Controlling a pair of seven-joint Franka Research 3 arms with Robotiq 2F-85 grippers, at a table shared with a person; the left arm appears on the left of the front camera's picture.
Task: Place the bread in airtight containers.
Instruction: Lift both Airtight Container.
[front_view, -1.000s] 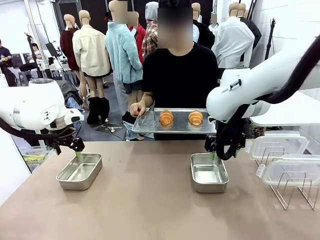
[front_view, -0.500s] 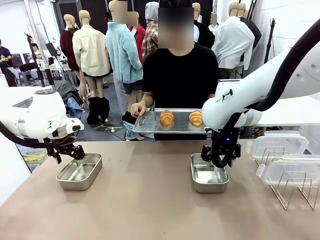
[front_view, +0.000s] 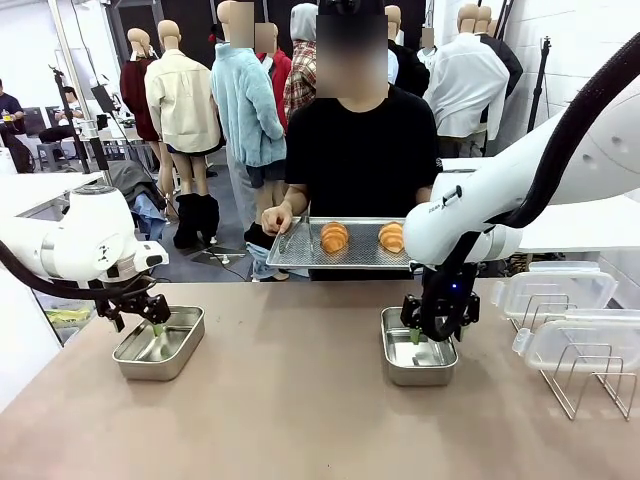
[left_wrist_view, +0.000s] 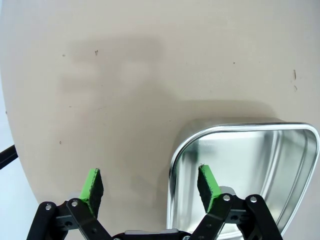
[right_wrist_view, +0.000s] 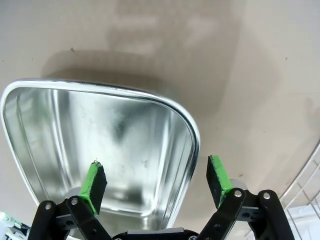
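Both tins are empty, bare shiny steel with rounded corners: the left tin (front_view: 160, 342) at lower left and the right tin (front_view: 419, 358) right of centre, on the matte tan worktop (front_view: 300, 420). My left fingers (left_wrist_view: 91, 185) are spread wide, straddling the left tin's rim. My right fingers (right_wrist_view: 94, 181) are spread the same way over the right tin's rim. The ridged golden left roll (front_view: 334, 237) and right roll (front_view: 391, 236) sit on the flat steel tray (front_view: 295, 250) the person holds at upper centre. Clear lids (front_view: 555, 290) lie at the right edge.
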